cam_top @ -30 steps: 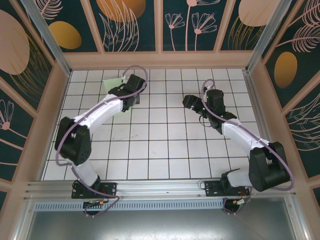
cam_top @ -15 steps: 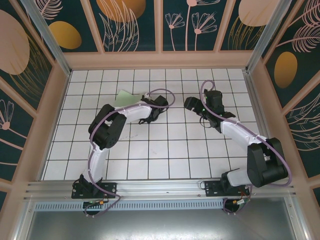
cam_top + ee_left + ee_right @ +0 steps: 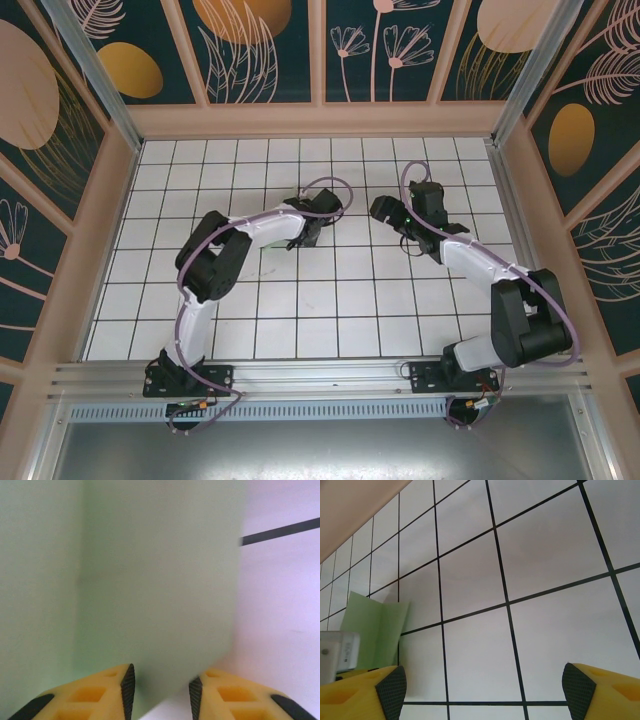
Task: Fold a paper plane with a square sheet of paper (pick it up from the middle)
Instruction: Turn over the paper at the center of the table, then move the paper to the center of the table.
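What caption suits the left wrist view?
Left pincer opening by the pale green square sheet of paper above the white grid table.

You're looking down from above and behind the bases; the left wrist is staring close-up at the square sheet of paper (image 3: 155,590), also showing lower-left in the right wrist's low view across the table (image 3: 545,580).

Directly ahead of the left end effector (image 3: 161,692), the way is blocked by the square sheet of paper (image 3: 150,575), which rises as a wall across most of the view. Bare tiled surface (image 3: 280,620) is left open to the right of the sheet. Ahead of the right end effector (image 3: 485,685), whose fingers are spread wide, open tiles are seen; the sheet stands off to its left.
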Controlling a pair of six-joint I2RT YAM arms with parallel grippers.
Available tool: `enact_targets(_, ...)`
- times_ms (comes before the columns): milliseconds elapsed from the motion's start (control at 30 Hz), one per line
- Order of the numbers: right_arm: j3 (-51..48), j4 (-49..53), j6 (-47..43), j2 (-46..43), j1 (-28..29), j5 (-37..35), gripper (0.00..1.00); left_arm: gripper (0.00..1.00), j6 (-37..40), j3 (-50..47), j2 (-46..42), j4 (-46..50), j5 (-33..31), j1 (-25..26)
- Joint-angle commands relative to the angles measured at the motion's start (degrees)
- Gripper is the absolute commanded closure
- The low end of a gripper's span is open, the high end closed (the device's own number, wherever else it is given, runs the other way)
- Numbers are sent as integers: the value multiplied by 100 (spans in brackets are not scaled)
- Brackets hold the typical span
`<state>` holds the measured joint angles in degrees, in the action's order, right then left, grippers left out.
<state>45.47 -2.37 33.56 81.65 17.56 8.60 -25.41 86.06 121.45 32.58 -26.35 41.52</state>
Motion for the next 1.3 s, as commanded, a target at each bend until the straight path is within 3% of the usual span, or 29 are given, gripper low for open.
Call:
enact_targets(0,88,105,97,92,-48,74,16,53,198,-229,-912,-943,1686,30)
enact_targets(100,139,117,103,127,-43,136,16,42,421,-556,-1476,-1475,2386,21)
enact_targets(200,231,83,116,240,-23,296,17,34,494,-788,-1928,-1754,2603,-44)
enact_targets(433,892,97,-1,806,534,555,29,16,-273,-1862,-2959,-2702,2802,-793)
enact_targets(567,1553,152,-33,1303,1104,517,40,7,-795,-2427,-3276,-2730,2329,-1290)
enact_targets(767,2688,203,27,2209,1866,610,56,4,-1457,-3270,-3552,-2811,2292,-2020)
enact_targets(1067,5323,1853,363,4196,2612,115,59,4,-2069,-4237,-3671,-3266,2852,-3075)
enact_targets(1267,6455,2587,285,5180,2787,232,60,4,-2118,-4343,-3659,-3381,3015,-3194)
